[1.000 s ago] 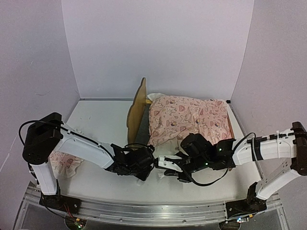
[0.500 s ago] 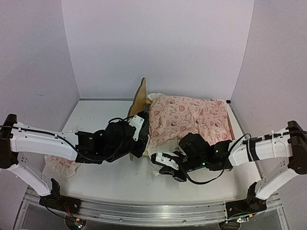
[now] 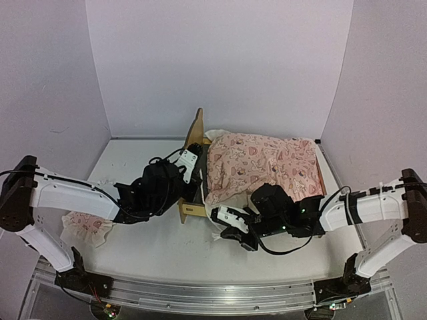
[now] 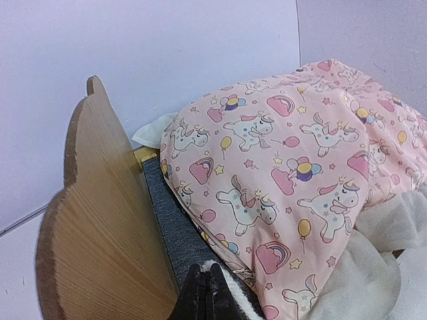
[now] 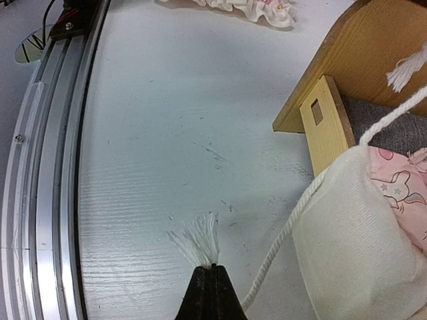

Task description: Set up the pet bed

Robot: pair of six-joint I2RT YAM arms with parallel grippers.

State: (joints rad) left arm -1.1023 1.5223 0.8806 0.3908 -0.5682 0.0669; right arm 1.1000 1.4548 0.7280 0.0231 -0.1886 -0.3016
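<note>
The pet bed stands at mid-table, its wooden headboard [image 3: 194, 132] [image 4: 100, 227] upright at its left end and a strip of grey mattress [image 4: 170, 220] [image 5: 393, 130] showing. A pink unicorn blanket [image 3: 263, 163] [image 4: 287, 160] is heaped over the bed. My left gripper [image 3: 194, 168] [image 4: 206, 273] is shut, raised between headboard and blanket, over the mattress; a white fuzzy strip lies against its right finger, pinched or not I cannot tell. My right gripper [image 3: 217, 227] [image 5: 213, 268] is shut on the frayed end of a white cord [image 5: 280, 243] just above the table in front of the bed.
A small pink ruffled pillow [image 3: 87, 227] [image 5: 247, 8] lies at the front left. White fabric [image 5: 347, 233] hangs over the bed's near corner by the slotted side rail [image 3: 190, 210] [image 5: 319, 130]. An aluminium rail [image 3: 200, 293] [image 5: 40, 200] runs along the near edge. Walls enclose three sides.
My left arm swung from the front middle, next to the right gripper, back to the headboard. The right gripper shifted slightly left with the cord. The headboard has not moved.
</note>
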